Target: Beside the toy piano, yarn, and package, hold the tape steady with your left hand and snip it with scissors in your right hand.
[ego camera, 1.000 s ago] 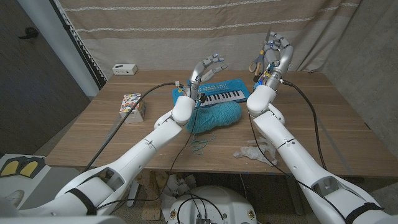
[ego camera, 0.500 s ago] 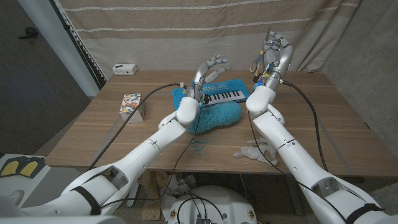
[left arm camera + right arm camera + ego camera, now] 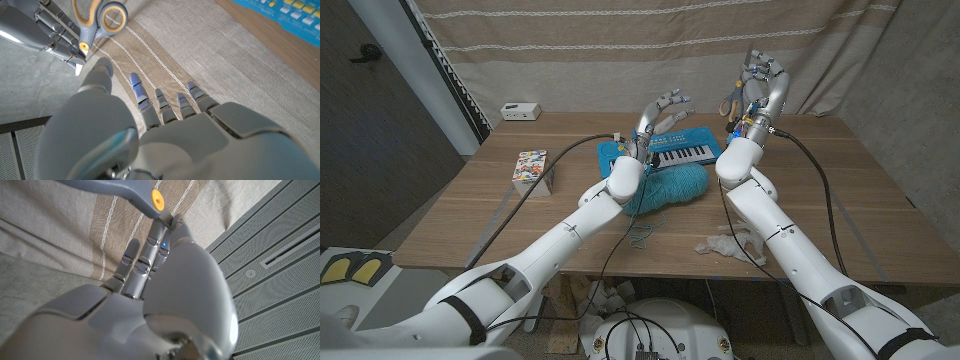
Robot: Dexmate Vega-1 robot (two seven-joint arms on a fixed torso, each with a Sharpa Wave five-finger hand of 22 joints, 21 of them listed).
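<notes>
My right hand [image 3: 765,85] is raised above the table's far edge and grips the scissors [image 3: 732,101], which have grey and orange handles. The left wrist view shows the scissors' blades [image 3: 98,15] in my right hand [image 3: 37,25]. In the right wrist view the grey blade with its orange pivot [image 3: 127,191] lies across the fingertips of my right hand [image 3: 150,300]. My left hand [image 3: 661,109] hovers over the blue toy piano [image 3: 680,153] with fingers spread, holding nothing. Teal yarn [image 3: 672,186] lies in front of the piano. I cannot make out the tape.
A colourful package [image 3: 532,168] lies at the table's left. A small white box [image 3: 520,110] stands at the far left corner. Crumpled clear plastic [image 3: 730,243] and a loose yarn strand [image 3: 642,233] lie near the front edge. A striped curtain [image 3: 620,50] hangs behind.
My left arm has swung a little to the right, bringing the spread left hand closer to the right hand. The right hand and scissors have stayed put.
</notes>
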